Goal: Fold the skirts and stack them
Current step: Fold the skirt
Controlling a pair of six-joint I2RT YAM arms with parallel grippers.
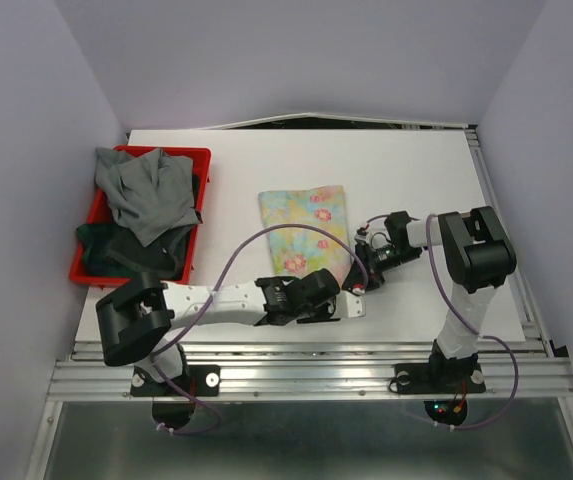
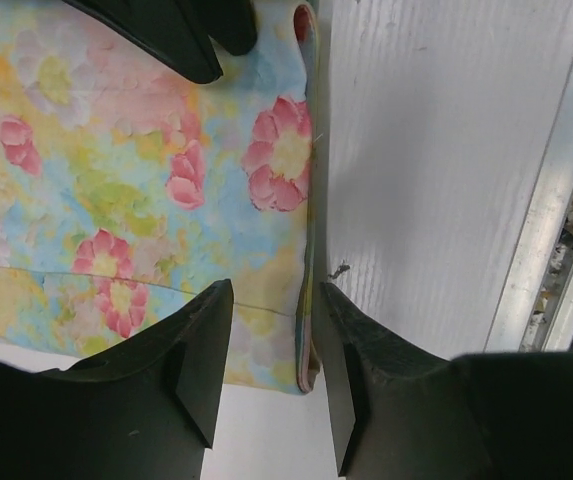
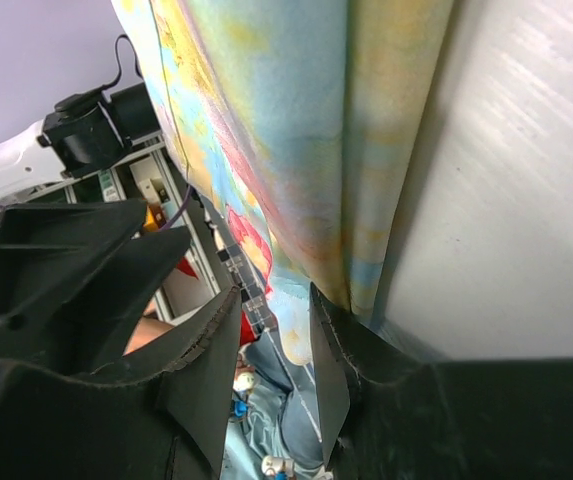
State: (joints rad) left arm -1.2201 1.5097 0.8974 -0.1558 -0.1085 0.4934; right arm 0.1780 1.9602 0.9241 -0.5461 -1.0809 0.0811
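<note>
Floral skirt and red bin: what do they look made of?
The pastel floral skirt looks like thin, matte printed cloth, probably woven: it lies folded flat with a soft layered edge and a stitched seam. The red rectangular bin looks like rigid moulded plastic, slightly shiny, with a straight rim.

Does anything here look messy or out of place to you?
The grey skirts sit in a crumpled heap in the red bin, dark cloth spilling over its left rim. The folded floral skirt lies slightly crooked to the table edge.
</note>
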